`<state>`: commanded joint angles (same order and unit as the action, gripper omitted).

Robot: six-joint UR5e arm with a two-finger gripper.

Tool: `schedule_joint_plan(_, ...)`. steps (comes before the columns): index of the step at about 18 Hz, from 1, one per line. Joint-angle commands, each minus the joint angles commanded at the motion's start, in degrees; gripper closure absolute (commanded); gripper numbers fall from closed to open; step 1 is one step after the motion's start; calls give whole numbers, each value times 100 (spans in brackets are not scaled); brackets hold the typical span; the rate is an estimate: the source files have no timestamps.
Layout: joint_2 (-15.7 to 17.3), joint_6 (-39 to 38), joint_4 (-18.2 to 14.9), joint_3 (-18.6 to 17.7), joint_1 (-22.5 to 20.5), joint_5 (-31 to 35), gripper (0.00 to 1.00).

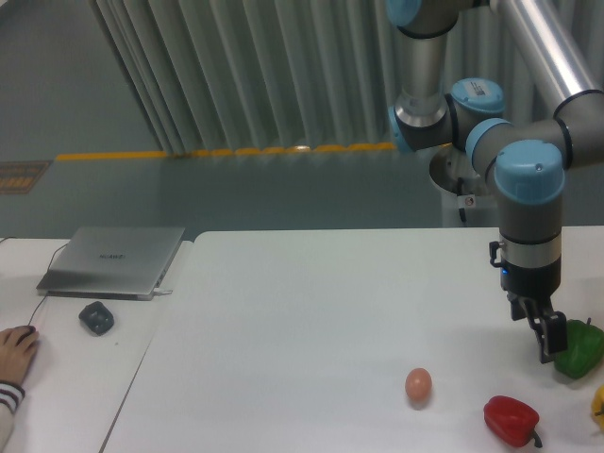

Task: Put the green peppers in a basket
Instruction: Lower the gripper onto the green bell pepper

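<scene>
The robot arm reaches down at the right side of the white desk (311,311). Its claw (550,342) is hovering near the green pepper (579,348), which sits near the right edge of the desk. The claw is not gripping the pepper. A red pepper (511,420) lies in front, near it. An egg (418,384) sits to the left of the red pepper. A bit of yellow pepper (598,403) peeks in at the edge. A closed laptop (113,260) and a mouse (96,317) are far left.
</scene>
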<state>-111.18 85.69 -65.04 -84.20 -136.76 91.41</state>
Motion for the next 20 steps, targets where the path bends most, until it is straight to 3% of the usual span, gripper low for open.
schedule_joint_plan(16, 18, -395, 176, -219, -70, -9, 0)
schedule_joint_plan(20, 27, -378, 527, -316, -123, 9, 0)
